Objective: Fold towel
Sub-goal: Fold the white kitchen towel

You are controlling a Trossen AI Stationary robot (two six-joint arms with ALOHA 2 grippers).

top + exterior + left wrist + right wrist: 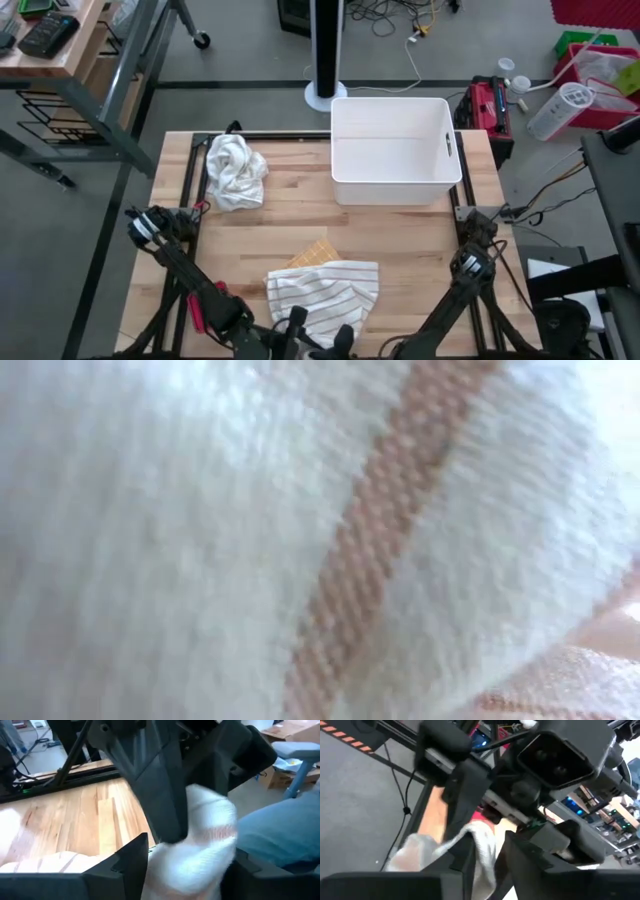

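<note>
A white towel with thin tan stripes lies bunched at the table's near middle, partly over a tan cloth. It fills the low view. Both grippers meet at its near edge. My left gripper is open, and a bulge of towel sits between its fingers. My right gripper faces it, open too, with a hanging bit of towel between its fingers. In the high view the arms hide the towel's near edge. My left gripper comes nearly level from the table's left, and a thick fold of towel stands between its wide-apart fingers; whether they touch it I cannot tell. My right gripper comes nearly level from the right. Slack cloth lies against one finger's inner side, apart from the other.
A crumpled white towel lies at the far left of the table. A white bin stands at the far right. Bare wood lies between them and the striped towel. A person's trouser leg shows beyond the table's near edge.
</note>
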